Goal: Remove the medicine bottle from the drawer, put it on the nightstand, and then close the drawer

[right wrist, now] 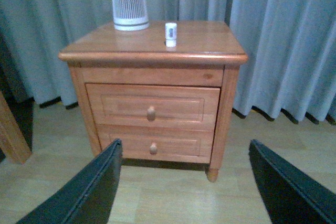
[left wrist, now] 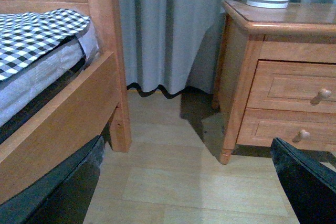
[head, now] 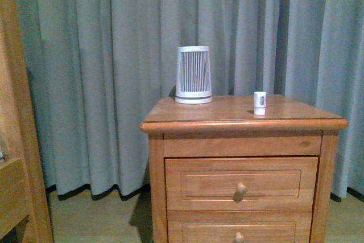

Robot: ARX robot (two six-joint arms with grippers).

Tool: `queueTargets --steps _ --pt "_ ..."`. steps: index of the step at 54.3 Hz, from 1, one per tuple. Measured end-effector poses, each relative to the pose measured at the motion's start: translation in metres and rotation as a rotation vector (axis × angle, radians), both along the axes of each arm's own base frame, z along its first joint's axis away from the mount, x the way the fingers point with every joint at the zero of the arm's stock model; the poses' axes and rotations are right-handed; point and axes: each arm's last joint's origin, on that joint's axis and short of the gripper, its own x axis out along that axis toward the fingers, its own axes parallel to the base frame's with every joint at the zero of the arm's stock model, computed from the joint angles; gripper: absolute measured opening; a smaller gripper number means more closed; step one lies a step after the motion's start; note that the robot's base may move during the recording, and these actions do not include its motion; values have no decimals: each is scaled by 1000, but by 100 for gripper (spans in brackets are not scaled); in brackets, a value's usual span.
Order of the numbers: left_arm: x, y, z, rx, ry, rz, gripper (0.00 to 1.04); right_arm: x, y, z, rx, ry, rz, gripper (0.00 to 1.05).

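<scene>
The tiny white medicine bottle (head: 260,102) (right wrist: 170,33) stands upright on the nightstand (head: 227,119) (right wrist: 199,40) (left wrist: 294,17), toward its right front. The upper drawer (head: 241,183) (right wrist: 152,106) (left wrist: 294,85) sits flush and shut, its round knob facing out. Neither arm shows in the front view. My left gripper (left wrist: 186,182) hangs open over bare floor, left of the nightstand and well away from it. My right gripper (right wrist: 184,182) is open too, low over the floor in front of the nightstand, nothing between its fingers.
A ribbed white-grey tapered cylinder (head: 193,75) (right wrist: 129,1) stands at the back left of the nightstand top. The lower drawer (head: 239,229) (right wrist: 152,142) is shut. A wooden bed frame (left wrist: 68,114) with checked bedding lies to the left. Grey curtains (head: 102,55) hang behind.
</scene>
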Motion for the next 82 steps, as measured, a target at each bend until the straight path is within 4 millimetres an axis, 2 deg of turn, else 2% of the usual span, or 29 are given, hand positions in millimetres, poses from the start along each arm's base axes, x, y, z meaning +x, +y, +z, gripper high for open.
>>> queueTargets --steps 8,13,14,30,60,74,82 --pt "0 0 0 0 0 0 98 -1 -12 -19 -11 -6 -11 36" --pt "0 0 0 0 0 0 98 -1 -12 -28 -15 -4 -7 21" --pt "0 0 0 0 0 0 98 -1 -12 -30 -15 -4 -7 21" --pt "0 0 0 0 0 0 98 -1 -12 -49 -15 -2 -10 22" --pt "0 0 0 0 0 0 98 -1 -12 -71 -15 -9 -9 22" --pt "0 0 0 0 0 0 98 -2 -12 -71 -15 -16 -9 22" --pt "0 0 0 0 0 0 98 -2 -12 -71 -17 -16 -9 47"
